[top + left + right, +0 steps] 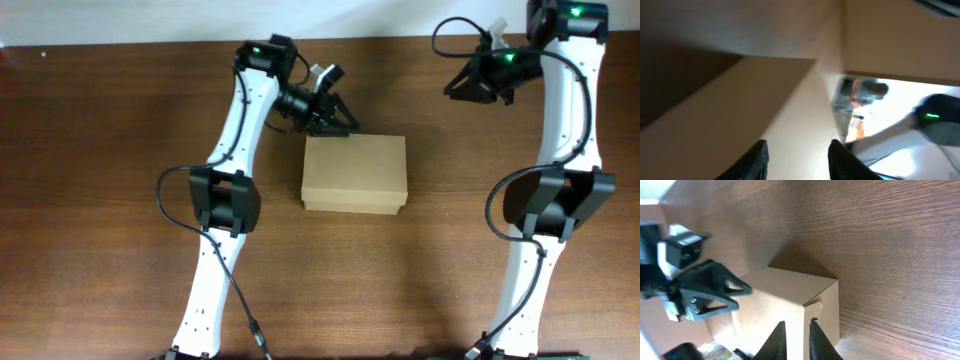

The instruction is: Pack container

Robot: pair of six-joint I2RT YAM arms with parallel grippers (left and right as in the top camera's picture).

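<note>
The overhead view looks straight down on the table (120, 120) and both arms. The left wrist view sits close against the box (740, 115), blurred. The right wrist view looks across from farther off, sharing the box (790, 305).

Wooden table (120, 110) bears container (355, 172) (closed).

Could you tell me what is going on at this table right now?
Two robot arms are working on a tan cardboard container lying closed in the middle of the wooden table. The left gripper hovers at the box's far edge, fingers apart and holding nothing. The right gripper hangs off to the side, away from the box, its fingers close together and empty.
</note>
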